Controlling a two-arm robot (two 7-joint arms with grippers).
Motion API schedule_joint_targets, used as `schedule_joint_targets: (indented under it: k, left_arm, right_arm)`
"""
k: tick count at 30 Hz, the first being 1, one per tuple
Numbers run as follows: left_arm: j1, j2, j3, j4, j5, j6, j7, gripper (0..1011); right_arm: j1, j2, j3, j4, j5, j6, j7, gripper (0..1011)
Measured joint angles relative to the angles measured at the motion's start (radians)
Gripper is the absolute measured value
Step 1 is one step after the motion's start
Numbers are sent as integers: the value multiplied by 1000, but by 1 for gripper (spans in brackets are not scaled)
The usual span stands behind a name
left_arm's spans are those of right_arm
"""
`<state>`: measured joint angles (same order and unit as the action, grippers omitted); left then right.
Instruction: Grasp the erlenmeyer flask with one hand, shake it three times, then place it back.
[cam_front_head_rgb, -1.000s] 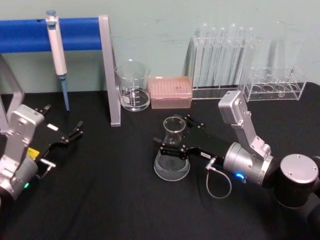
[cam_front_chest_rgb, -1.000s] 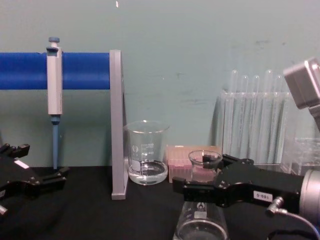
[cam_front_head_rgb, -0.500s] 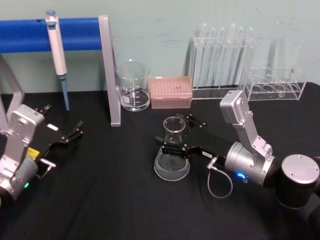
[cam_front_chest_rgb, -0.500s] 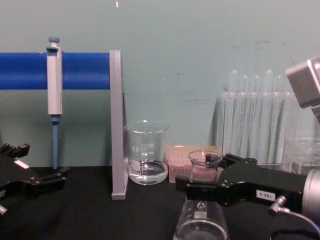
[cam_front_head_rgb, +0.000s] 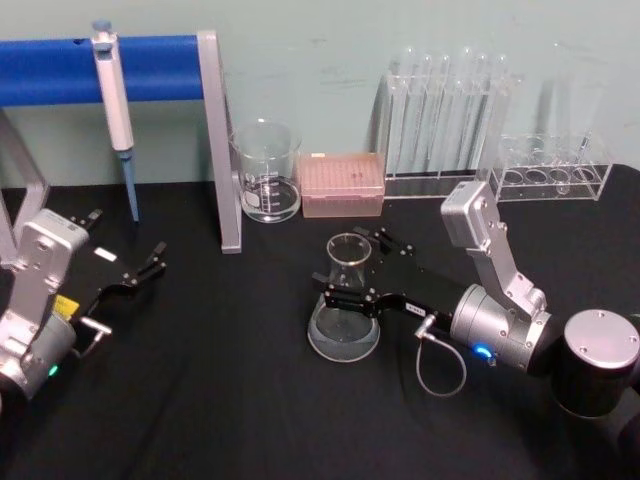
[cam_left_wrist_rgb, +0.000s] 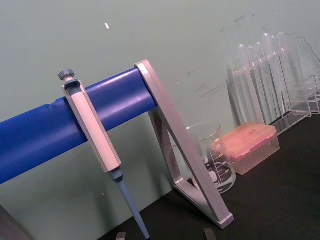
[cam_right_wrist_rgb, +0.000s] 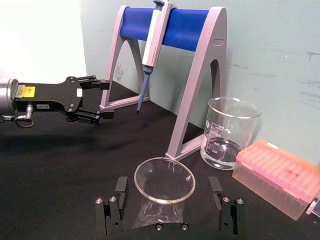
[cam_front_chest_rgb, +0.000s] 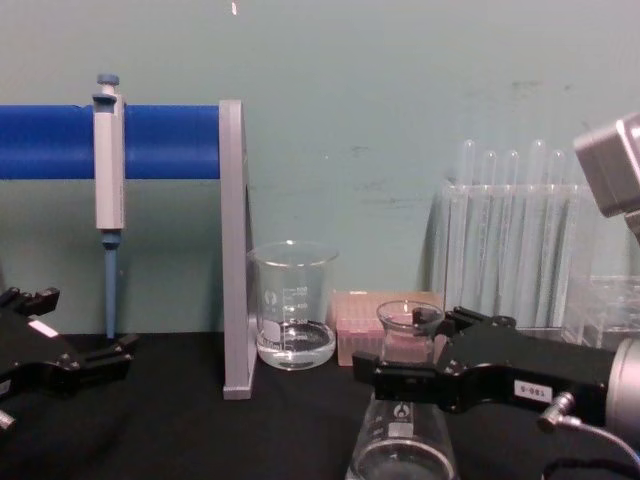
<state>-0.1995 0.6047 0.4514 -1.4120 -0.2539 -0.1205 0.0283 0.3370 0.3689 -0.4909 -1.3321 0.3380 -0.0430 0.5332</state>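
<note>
The erlenmeyer flask (cam_front_head_rgb: 345, 328) stands upright on the black table, a little liquid in its wide base. My right gripper (cam_front_head_rgb: 347, 265) is open with one finger on each side of the flask's neck. In the right wrist view both fingers stand apart from the flask's rim (cam_right_wrist_rgb: 150, 197), with a small gap on each side. From the chest view the right gripper (cam_front_chest_rgb: 392, 346) reaches in from the right at neck height, in front of the flask (cam_front_chest_rgb: 402, 440). My left gripper (cam_front_head_rgb: 125, 240) rests open at the table's left, far from the flask, and holds nothing.
A glass beaker (cam_front_head_rgb: 266, 172) and a pink tip box (cam_front_head_rgb: 341, 184) stand behind the flask. Test tube racks (cam_front_head_rgb: 445, 120) line the back right. A blue pipette stand (cam_front_head_rgb: 215, 140) with a hanging pipette (cam_front_head_rgb: 114, 95) occupies the back left.
My right arm has drifted very slightly to the right. The flask stays where it was, and the left arm has not moved.
</note>
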Motion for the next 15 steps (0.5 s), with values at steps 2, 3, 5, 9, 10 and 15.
schedule_joint_targets:
  k: [2, 3, 5, 9, 10, 15]
  left_arm:
    - [0, 0, 0, 0, 0, 0, 0, 1001]
    - [0, 0, 0, 0, 0, 0, 0, 1001]
    - [0, 0, 0, 0, 0, 0, 0, 1001]
    - [0, 0, 0, 0, 0, 0, 0, 1001]
    - [0, 0, 0, 0, 0, 0, 0, 1001]
    - [0, 0, 0, 0, 0, 0, 0, 1001]
  right_arm:
    - [0, 0, 0, 0, 0, 0, 0, 1000]
    - [0, 0, 0, 0, 0, 0, 0, 1000]
    - [0, 0, 0, 1, 1, 0, 0, 997]
    - [1, 0, 0, 1, 1, 0, 1, 927]
    - [1, 0, 0, 1, 1, 0, 1, 903]
    - [1, 0, 0, 2, 1, 1, 1, 787]
